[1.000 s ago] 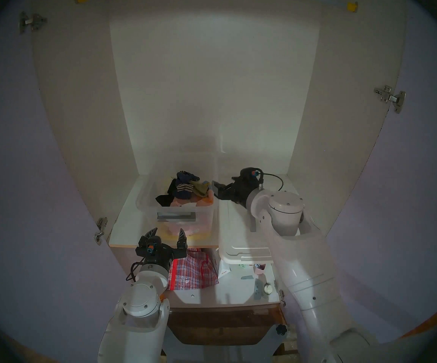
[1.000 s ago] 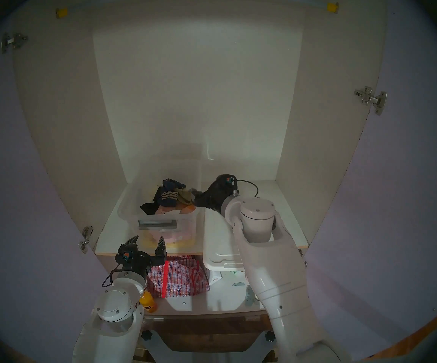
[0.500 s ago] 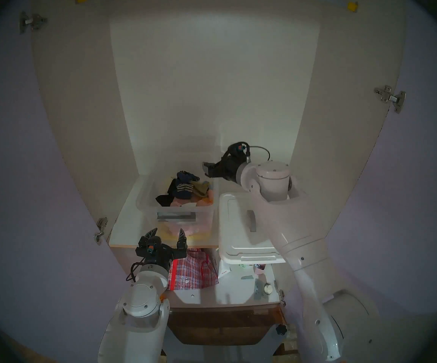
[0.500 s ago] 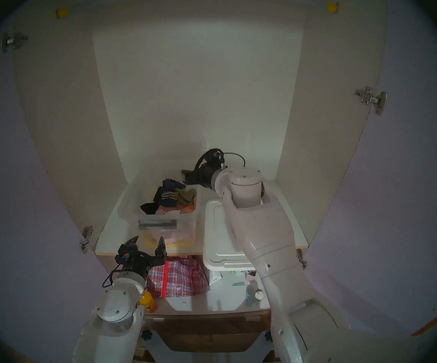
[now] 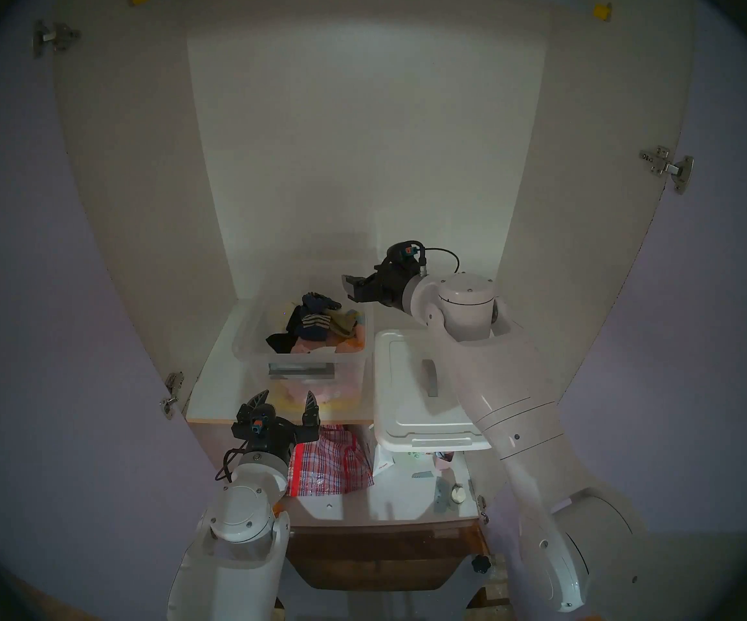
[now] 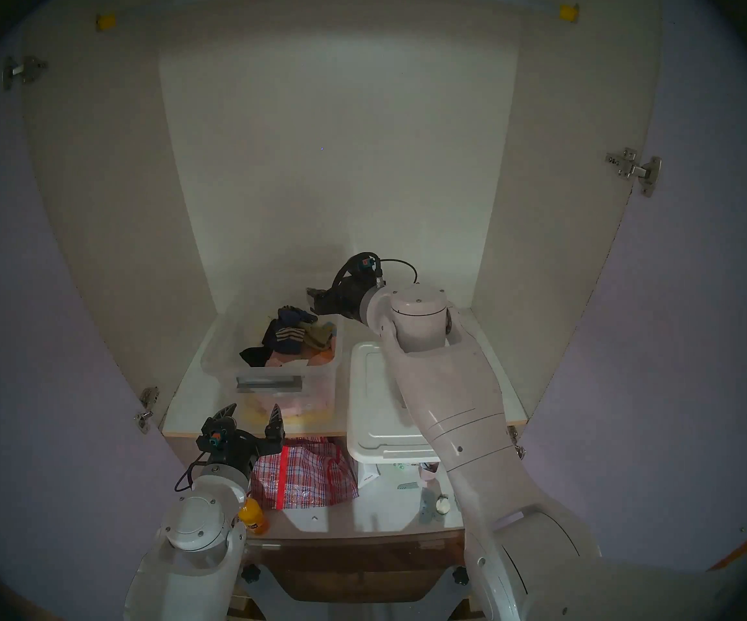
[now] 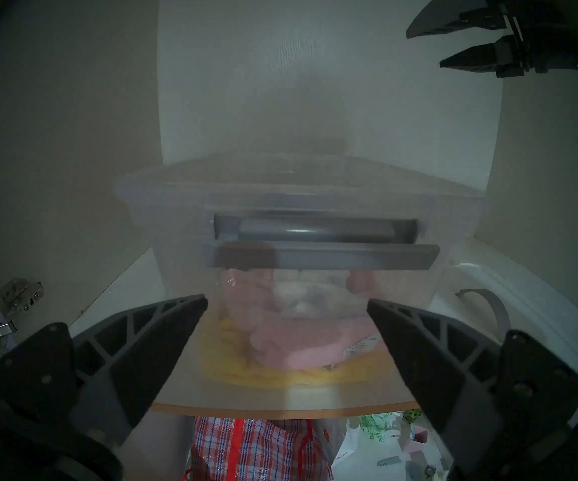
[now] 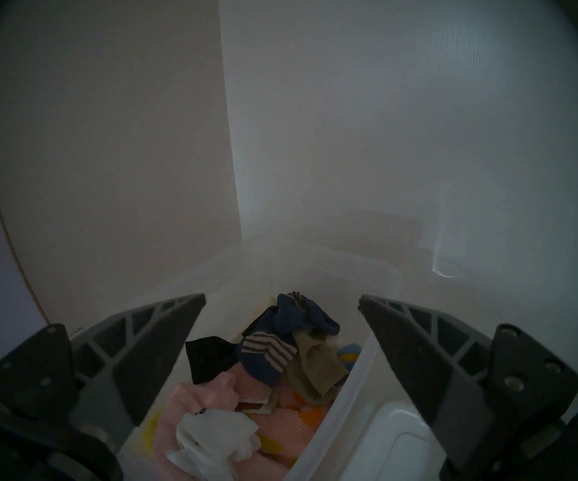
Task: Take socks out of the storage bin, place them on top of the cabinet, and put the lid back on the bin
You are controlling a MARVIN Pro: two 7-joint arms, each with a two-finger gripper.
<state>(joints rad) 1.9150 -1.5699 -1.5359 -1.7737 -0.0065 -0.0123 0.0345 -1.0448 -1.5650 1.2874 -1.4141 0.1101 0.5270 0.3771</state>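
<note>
Bin [image 5: 302, 360] top open, lid [image 5: 412, 400] off and lying flat just right of it on the shelf [image 5: 210, 396]. Clear air above bin up the cabinet [image 5: 362, 136] interior. Right gripper [image 5: 350, 288] hangs over bin's back right corner, jaws wide, empty. Clothes pile fills bin; white socks [image 8: 211, 442] on top near front. Left gripper [image 5: 285, 402] spread before bin's front wall, blocking front approach.

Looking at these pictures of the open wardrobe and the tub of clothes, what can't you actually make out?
- The white socks: seen clearly only in the right wrist view; its bottom edge cuts them off.
- The lid: its right half hides under the right arm in both head views.
- The storage bin: its contents are only a pink, white and yellow blur through the front wall in the left wrist view.
- The small items on the lower shelf: too small to name.
</note>
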